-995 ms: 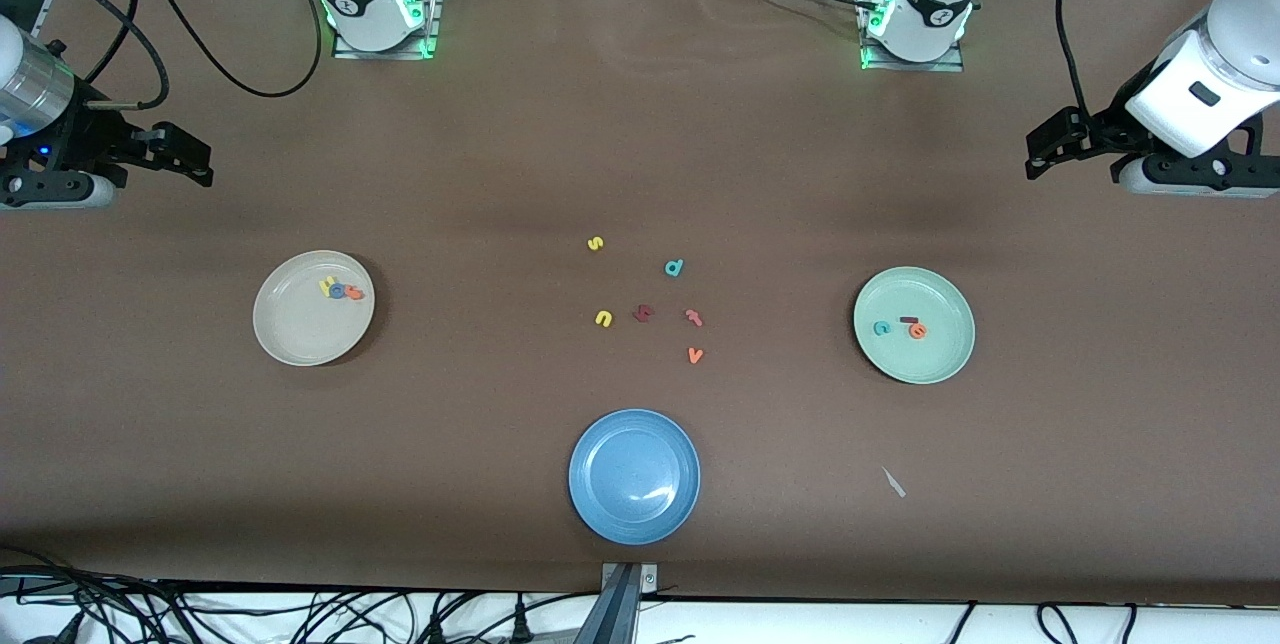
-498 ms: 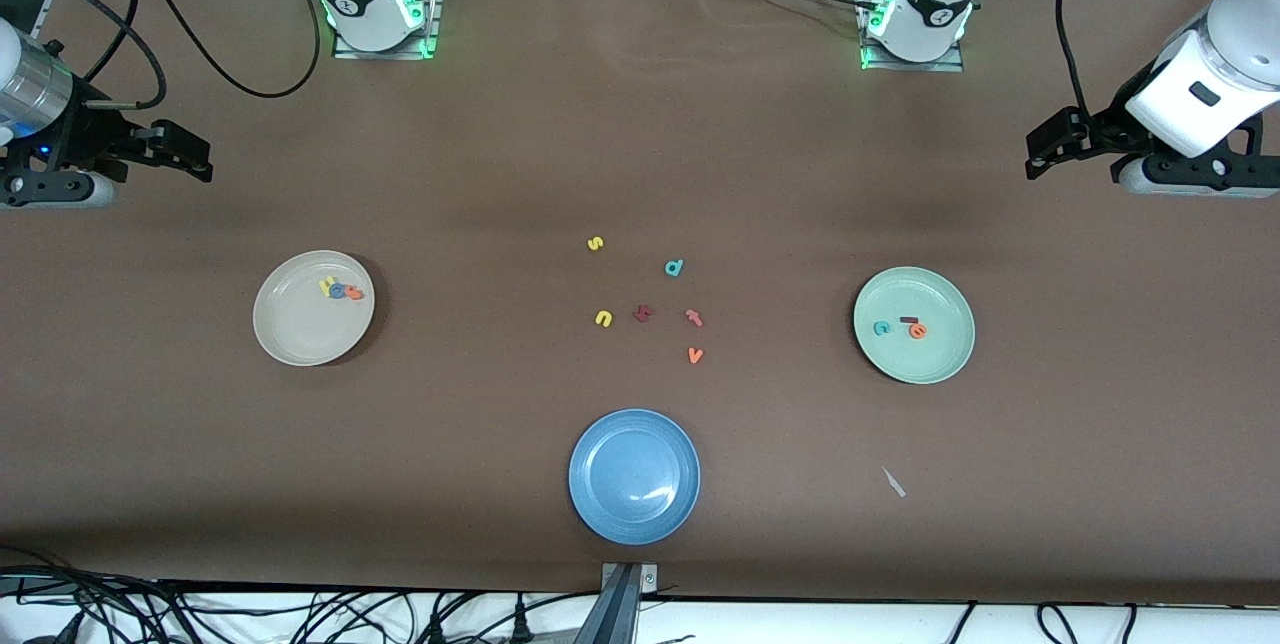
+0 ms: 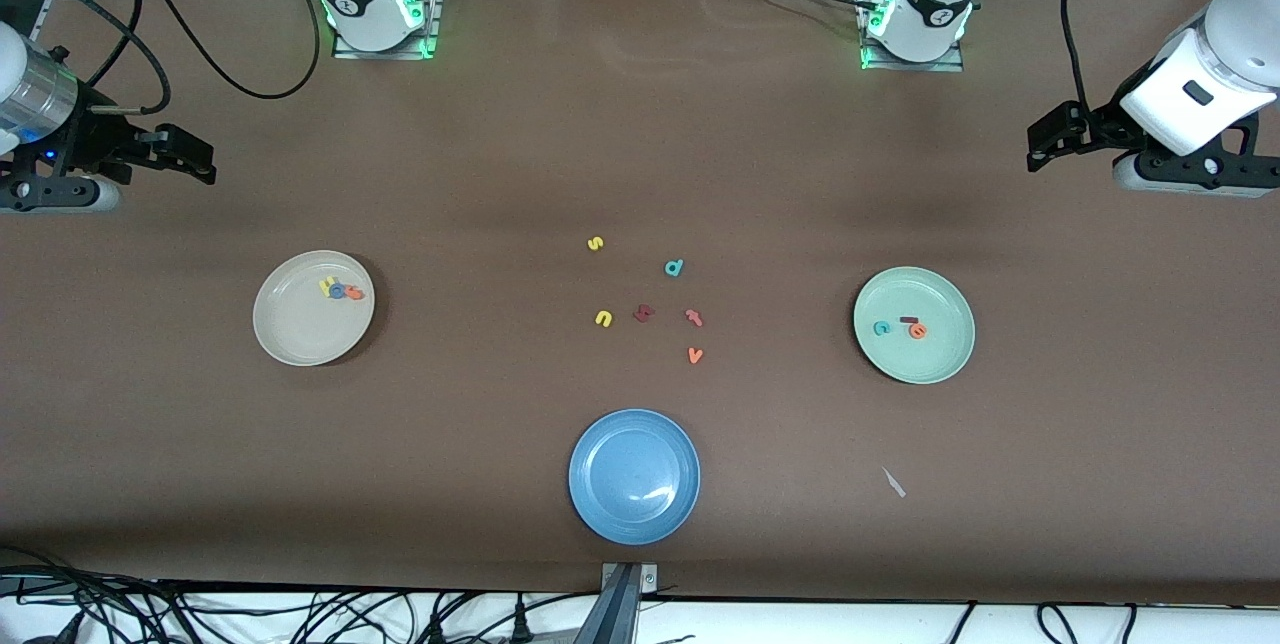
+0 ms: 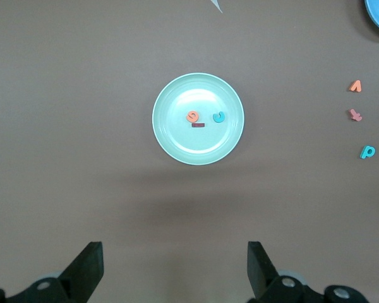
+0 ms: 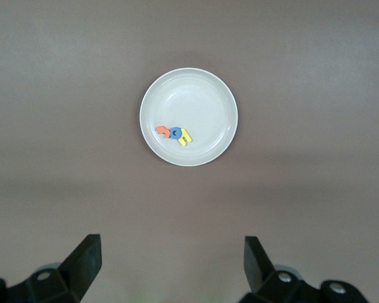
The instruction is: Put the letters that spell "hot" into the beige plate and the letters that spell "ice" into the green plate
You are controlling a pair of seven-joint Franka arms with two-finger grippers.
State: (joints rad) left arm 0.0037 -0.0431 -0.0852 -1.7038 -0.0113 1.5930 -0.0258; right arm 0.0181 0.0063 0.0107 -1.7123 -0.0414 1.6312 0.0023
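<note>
The h, o, t letters (image 3: 342, 290) lie in the beige plate (image 3: 290, 339); i, c, e letters (image 3: 900, 327) in the green plate (image 3: 935, 359). Left gripper (image 3: 1040, 146) & right gripper (image 3: 195, 159) hang over the bare surface (image 3: 640, 124), fingers spread, empty. Seems done; best to leave the spare letters (image 3: 650, 309) alone.

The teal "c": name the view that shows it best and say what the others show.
Left wrist view: the teal "c" lies large and unobstructed in the green plate. The front view shows it much smaller. The right wrist view misses it.
</note>
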